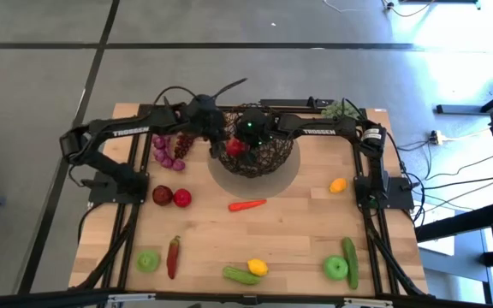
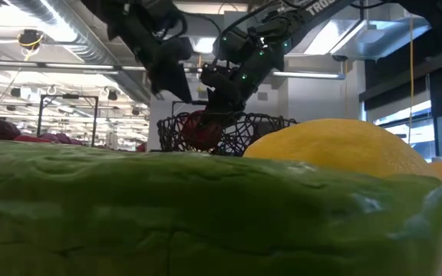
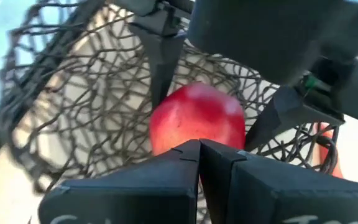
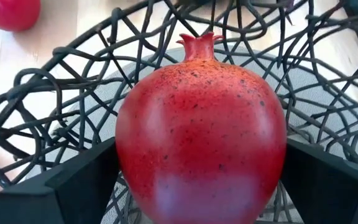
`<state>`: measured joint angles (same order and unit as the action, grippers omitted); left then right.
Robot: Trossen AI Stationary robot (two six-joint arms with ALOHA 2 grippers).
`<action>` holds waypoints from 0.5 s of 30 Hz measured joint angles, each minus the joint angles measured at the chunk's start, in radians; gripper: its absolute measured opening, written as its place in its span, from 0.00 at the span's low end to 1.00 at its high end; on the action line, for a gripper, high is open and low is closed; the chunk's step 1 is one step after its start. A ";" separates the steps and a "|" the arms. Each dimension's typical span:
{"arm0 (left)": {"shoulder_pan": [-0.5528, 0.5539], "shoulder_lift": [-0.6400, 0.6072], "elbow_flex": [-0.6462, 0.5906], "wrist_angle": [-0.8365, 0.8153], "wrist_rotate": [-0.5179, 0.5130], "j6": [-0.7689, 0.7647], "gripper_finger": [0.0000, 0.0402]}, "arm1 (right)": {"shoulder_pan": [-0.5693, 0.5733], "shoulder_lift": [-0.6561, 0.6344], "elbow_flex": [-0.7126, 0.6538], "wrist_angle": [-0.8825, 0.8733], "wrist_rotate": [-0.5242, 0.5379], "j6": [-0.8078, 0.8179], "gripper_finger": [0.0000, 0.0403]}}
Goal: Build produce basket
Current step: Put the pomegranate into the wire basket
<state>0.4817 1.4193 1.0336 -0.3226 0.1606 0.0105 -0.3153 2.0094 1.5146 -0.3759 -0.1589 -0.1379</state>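
The dark woven wire basket [image 1: 268, 158] stands on a grey round mat at the table's far middle. My right gripper [image 1: 238, 144] reaches into it from the right and is open around a red pomegranate [image 4: 201, 137], which also shows in the low view [image 2: 202, 130]. My left gripper [image 3: 199, 149] is shut and empty. It hovers at the basket's left rim [image 1: 218, 137], pointing at the pomegranate [image 3: 194, 118]. Purple grapes [image 1: 169, 151] lie on the table left of the basket. My right gripper has the pomegranate between its two open fingers [image 3: 160, 59]. The fingers slant down into the basket from above. The fruit's crown [image 4: 199, 43] points away from the wrist. The fruit sits low inside the basket; whether it rests on the mesh I cannot tell.
Two red apples [image 1: 171, 197], a carrot [image 1: 247, 205], a chilli [image 1: 173, 257], green apples [image 1: 148, 261] [image 1: 335, 268], cucumbers [image 1: 240, 275] [image 1: 350, 257] and lemons [image 1: 258, 267] [image 1: 338, 185] lie on the near half. A pale green cluster [image 1: 341, 109] sits at the far right.
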 joint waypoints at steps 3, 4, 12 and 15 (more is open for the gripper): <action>0.010 0.034 0.000 0.019 0.019 0.006 0.00 | 0.000 0.000 0.000 -0.001 0.000 -0.005 0.99; 0.012 0.046 0.000 0.021 0.024 0.006 0.00 | 0.000 0.000 0.000 0.000 0.000 -0.006 0.99; 0.016 0.093 0.000 0.023 0.051 0.028 0.00 | 0.000 0.001 0.000 -0.005 0.001 -0.006 0.99; 0.016 0.099 0.000 0.018 0.049 0.031 0.00 | -0.004 0.001 -0.001 -0.006 0.000 -0.005 0.99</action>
<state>0.4980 1.5178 1.0340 -0.3042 0.2092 0.0416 -0.3196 2.0106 1.5135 -0.3824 -0.1585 -0.1426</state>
